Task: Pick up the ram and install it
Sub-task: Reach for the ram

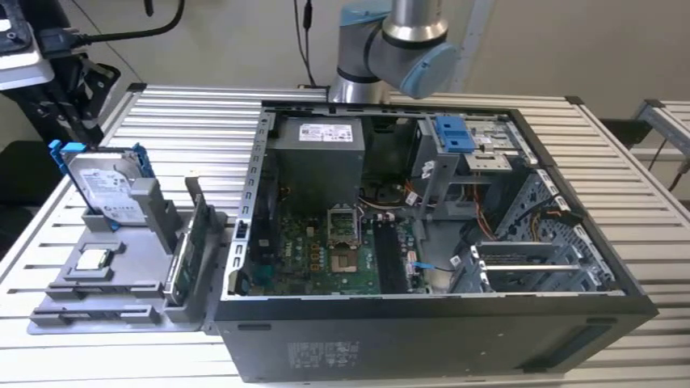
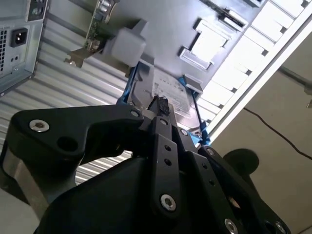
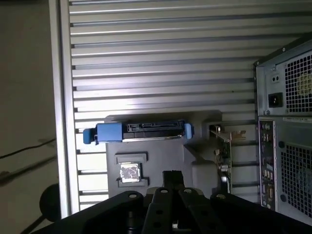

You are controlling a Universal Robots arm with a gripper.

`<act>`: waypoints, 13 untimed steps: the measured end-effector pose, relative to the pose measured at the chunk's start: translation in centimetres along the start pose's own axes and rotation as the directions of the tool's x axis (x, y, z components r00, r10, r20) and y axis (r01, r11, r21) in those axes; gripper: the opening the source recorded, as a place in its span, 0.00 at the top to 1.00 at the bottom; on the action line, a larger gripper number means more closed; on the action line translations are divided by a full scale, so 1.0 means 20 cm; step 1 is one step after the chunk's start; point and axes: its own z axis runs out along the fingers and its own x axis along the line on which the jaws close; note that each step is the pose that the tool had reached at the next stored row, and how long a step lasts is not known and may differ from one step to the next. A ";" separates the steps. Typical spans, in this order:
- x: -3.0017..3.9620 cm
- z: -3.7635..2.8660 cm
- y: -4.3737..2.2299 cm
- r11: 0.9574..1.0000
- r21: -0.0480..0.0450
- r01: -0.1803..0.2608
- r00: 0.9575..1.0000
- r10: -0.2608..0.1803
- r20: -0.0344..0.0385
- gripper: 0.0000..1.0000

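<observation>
Hanging over the tray (image 3: 161,156), the gripper (image 3: 171,178) is pressed together, empty. In the exterior view, the ram (image 1: 181,271) stands at the chip's (image 1: 95,259) 6 o'clock.

I see the slim, dark circuit-board ram strip (image 1: 179,271) standing on edge in the grey tray (image 1: 65,314), at the exterior view's left of the black case (image 1: 431,343).

Silver arm (image 1: 415,18), blue joint cap (image 1: 437,73), black screw-studded pincer (image 2: 159,105)

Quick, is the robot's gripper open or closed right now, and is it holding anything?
Gripper: closed, with nothing visible in it.
</observation>
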 end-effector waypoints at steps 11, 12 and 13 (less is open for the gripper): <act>0.009 0.020 -0.085 1.000 -0.001 0.000 1.000 0.000 0.000 0.89; 0.010 0.022 -0.090 1.000 -0.001 0.000 1.000 0.000 0.000 0.89; 0.010 0.024 -0.096 1.000 -0.001 0.000 1.000 0.000 0.000 0.89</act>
